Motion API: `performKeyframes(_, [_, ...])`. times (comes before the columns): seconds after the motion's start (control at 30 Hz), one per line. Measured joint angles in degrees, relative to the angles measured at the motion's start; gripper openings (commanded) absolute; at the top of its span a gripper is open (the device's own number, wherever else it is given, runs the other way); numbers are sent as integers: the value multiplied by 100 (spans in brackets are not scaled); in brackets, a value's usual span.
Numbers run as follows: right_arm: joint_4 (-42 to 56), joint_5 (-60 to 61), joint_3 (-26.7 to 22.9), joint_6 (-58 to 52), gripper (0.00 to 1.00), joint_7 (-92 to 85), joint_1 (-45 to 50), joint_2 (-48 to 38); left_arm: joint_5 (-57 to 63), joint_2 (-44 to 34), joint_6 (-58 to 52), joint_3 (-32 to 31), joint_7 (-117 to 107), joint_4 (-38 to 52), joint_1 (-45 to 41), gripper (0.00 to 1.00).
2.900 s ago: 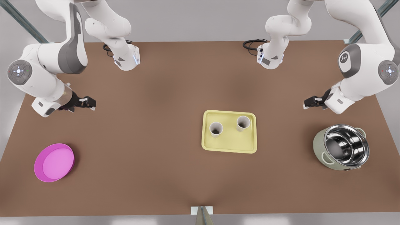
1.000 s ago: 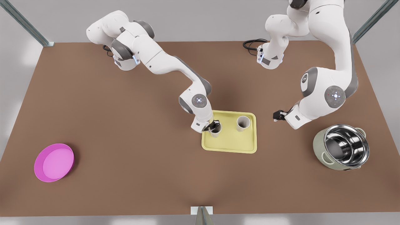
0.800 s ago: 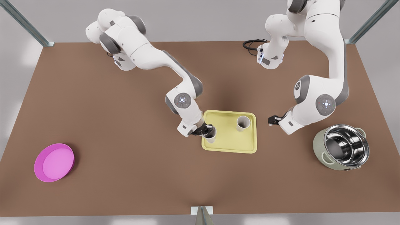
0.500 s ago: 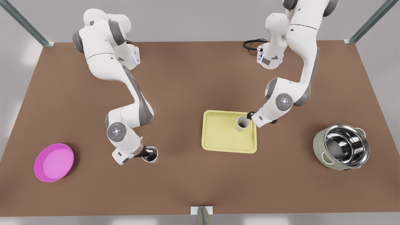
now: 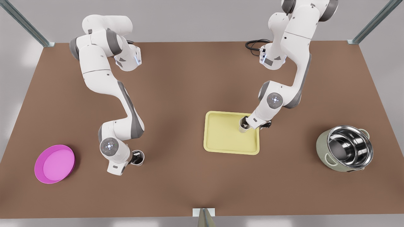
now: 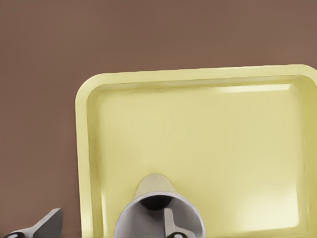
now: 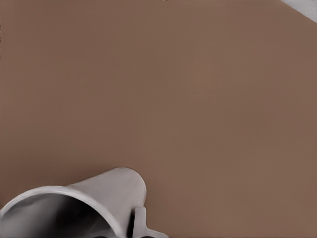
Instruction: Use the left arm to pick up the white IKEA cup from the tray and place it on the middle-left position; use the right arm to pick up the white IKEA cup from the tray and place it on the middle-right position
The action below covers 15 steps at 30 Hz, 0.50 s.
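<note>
Since half a second ago the right gripper (image 5: 135, 156), clamped on one tall white cup (image 5: 140, 159), has carried it over the brown table (image 5: 176, 78) toward its front-left corner. The left gripper (image 5: 249, 123) has reached the other tall white cup (image 5: 242, 126), which stands upright in the far-right corner of the flat pale-yellow tray (image 5: 221, 138). Its fingers (image 6: 169, 224) are apart, one inside the rim, so closing should pinch the wall.
</note>
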Motion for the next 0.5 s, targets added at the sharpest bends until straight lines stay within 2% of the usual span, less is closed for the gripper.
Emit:
performKeyframes(0.07, [-1, -8, 0, 46, 19, -261, 0, 34, 36, 104, 91, 2, -59, -14, -3, 100])
performKeyframes(0.1, [-1, -20, 0, 64, 43, -374, 0, 42, 49, 159, 136, 2, -90, -17, -5, 100])
performKeyframes(0.13, [-1, -41, 0, 82, 82, -472, 0, 45, 59, 223, 181, 2, -119, -22, -8, 100])
performKeyframes(0.17, [-1, -71, 1, 100, 100, -554, 0, 49, 65, 278, 220, 2, -147, -23, -12, 100])
performKeyframes(0.23, [-2, -221, 4, 148, 100, -632, -1, 55, 75, 357, 298, -2, -198, -19, -14, 86])
performKeyframes(0.27, [-3, -272, 6, 167, 100, -664, -1, 56, 78, 380, 332, -4, -223, -14, -15, 75])
performKeyframes(0.3, [-3, -291, 9, 180, 100, -705, 3, 57, 80, 388, 359, -6, -251, -4, -15, 55])
performKeyframes(0.33, [-3, -289, 13, 189, 100, -754, 5, 57, 82, 388, 380, -6, -278, 6, -15, 47])
performKeyframes(0.4, [-2, -244, 19, 194, 100, -870, 7, 57, 86, 369, 408, -10, -328, 21, -15, 34])
performKeyframes(0.5, [3, -141, 39, 185, 100, -1064, 16, 53, 93, 366, 432, -8, -402, 39, -14, 28])
